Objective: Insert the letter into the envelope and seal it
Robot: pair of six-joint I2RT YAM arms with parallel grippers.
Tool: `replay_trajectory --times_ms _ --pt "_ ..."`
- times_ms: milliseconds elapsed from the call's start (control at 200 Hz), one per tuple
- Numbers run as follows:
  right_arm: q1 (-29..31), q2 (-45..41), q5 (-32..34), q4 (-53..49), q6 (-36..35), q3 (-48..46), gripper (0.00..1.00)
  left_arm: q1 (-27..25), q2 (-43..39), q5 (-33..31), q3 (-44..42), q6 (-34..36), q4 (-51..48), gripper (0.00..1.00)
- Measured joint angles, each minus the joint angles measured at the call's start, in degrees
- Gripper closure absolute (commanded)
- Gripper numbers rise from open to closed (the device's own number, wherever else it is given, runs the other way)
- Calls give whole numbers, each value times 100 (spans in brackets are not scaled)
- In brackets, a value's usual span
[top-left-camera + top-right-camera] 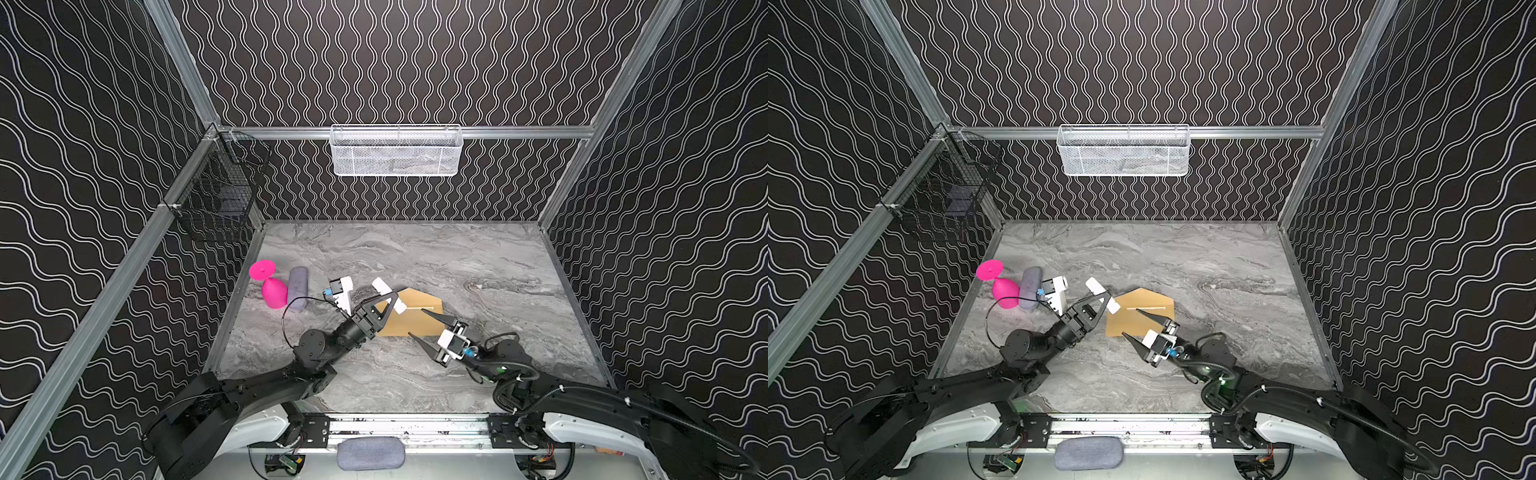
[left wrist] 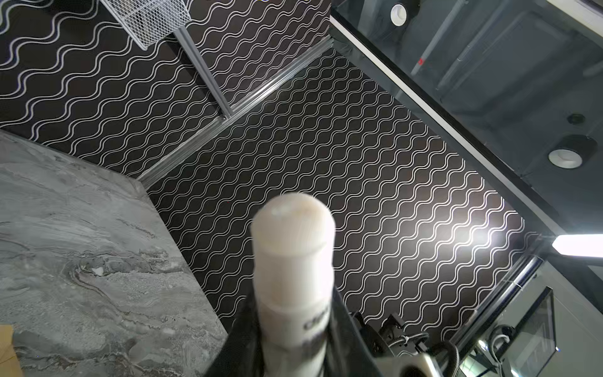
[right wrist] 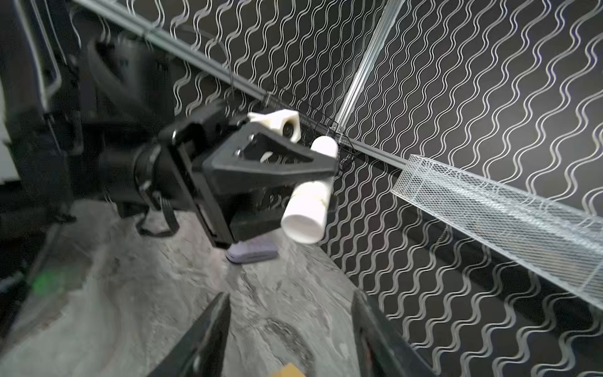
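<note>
White cylindrical glue stick clamped in L jaws; R jaws spread, empty. Rec: press kraft-brown paper envelope flap evenly.

Matt kraft-brown paper forms the envelope, set against a smooth tabletop finished in grey marble-look veining, a goblet of bright pink plastic and a case covered in grey woven cloth. The tube is smooth white plastic with dark print and a dull end. A mesh basket of white-coated metal and a wire basket of thin black metal meet ribbed, brushed aluminium rails and matt black walls printed with white wavy lines.
</note>
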Motion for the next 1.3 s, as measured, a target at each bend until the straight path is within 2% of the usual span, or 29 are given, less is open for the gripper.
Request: replay_trajectory --times_ms 190,380,626,961,1116,1301 --pt "249 968 605 1185 -1213 2 39 -11 20 -173 0 -219 -175 100" --pt "328 1493 782 1930 -1622 256 43 -22 81 -273 -7 -247 -162 100" --pt "339 1891 881 2345 -1711 481 46 -33 -20 -295 -7 -245 -188 100" --pt "339 2194 817 2455 -1707 772 66 -59 -52 -319 -52 -243 -195 100" --pt "332 2260 809 2435 -1637 859 67 -59 -61 -317 -52 -243 -162 100" --pt "321 2374 837 2439 -1513 929 73 -59 -74 -385 -72 -243 -162 100"
